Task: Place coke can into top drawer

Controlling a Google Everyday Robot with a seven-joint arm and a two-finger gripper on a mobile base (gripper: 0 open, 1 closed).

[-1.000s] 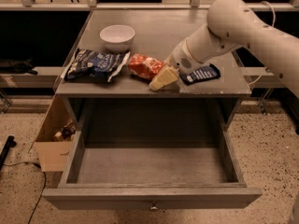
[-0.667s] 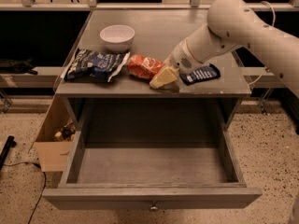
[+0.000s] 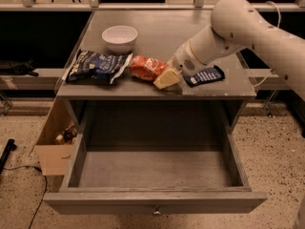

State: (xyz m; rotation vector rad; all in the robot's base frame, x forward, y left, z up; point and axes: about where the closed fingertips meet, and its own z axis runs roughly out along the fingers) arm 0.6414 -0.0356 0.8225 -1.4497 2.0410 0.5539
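Movement is nearly absent over the last second: the cream-tipped gripper on the white arm stays low on the grey cabinet top, against the right end of the small orange-red shiny coke can. The can has barely shifted and lies on its side between the dark blue crinkled chip bag and the flat dark blue bar wrapper. Whether the gripper is parted or closed on it cannot be told. The wide grey wooden top drawer stands pulled out below, and the lift remains undone.
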